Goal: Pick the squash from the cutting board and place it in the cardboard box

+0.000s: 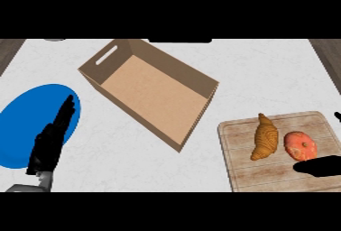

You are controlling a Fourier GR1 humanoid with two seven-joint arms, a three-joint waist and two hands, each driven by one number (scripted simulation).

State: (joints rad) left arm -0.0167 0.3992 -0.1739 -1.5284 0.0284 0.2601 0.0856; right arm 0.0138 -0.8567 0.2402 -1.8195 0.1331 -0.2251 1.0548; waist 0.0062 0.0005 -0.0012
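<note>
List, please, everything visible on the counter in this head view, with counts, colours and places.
cardboard box: one, brown, open-topped, upper middle of the counter, set at an angle.
cutting board: one, pale wood, lower right.
croissant: one, orange-brown and elongated, lying on the cutting board's left part.
squash: one, orange-red, on the cutting board, right of the croissant.
plate: one, blue, at the left edge.
counter: one, white and marbled, under everything.
left hand: one, black, fingers straight, over the plate's right side at lower left.
right hand: one, black, at the right edge over the cutting board, just below the squash; its fingers cannot be made out.
</note>
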